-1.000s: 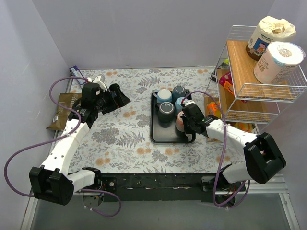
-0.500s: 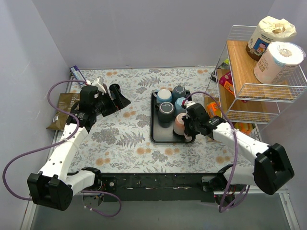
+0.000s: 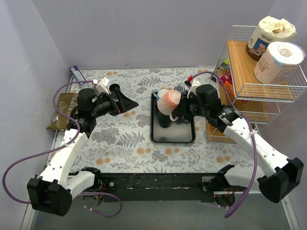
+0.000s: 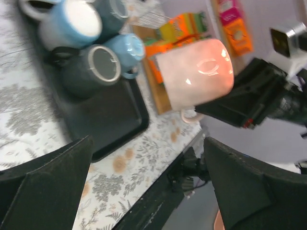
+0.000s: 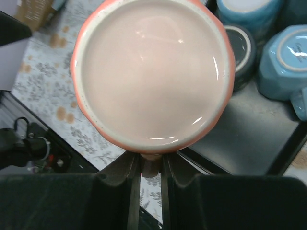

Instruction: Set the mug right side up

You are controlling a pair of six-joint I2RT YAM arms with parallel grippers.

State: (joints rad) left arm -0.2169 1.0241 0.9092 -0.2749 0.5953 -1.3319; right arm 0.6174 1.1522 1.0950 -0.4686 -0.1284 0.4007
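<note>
The pink mug point(image 3: 169, 101) hangs in the air above the black tray point(image 3: 172, 138), tipped on its side. My right gripper point(image 3: 181, 109) is shut on the mug's handle. In the right wrist view the mug point(image 5: 153, 72) fills the frame with one round pale end towards the camera, and the handle is pinched in the right gripper point(image 5: 151, 165). The left wrist view shows the mug point(image 4: 194, 72) from the side. My left gripper point(image 3: 123, 98) is open and empty over the table, left of the tray, and it points at the mug.
Four other mugs stand upside down on the tray: two dark grey ones point(image 4: 91, 67), a light blue one point(image 4: 127, 50) and a blue one point(image 4: 72, 24). A wire shelf rack point(image 3: 259, 86) with paper rolls stands at the right. A brown packet point(image 3: 60, 112) lies at the left edge.
My right gripper has lifted the pink mug off the tray, carried it up and away from me, and tipped it over. My left gripper has shifted a little to the right.
</note>
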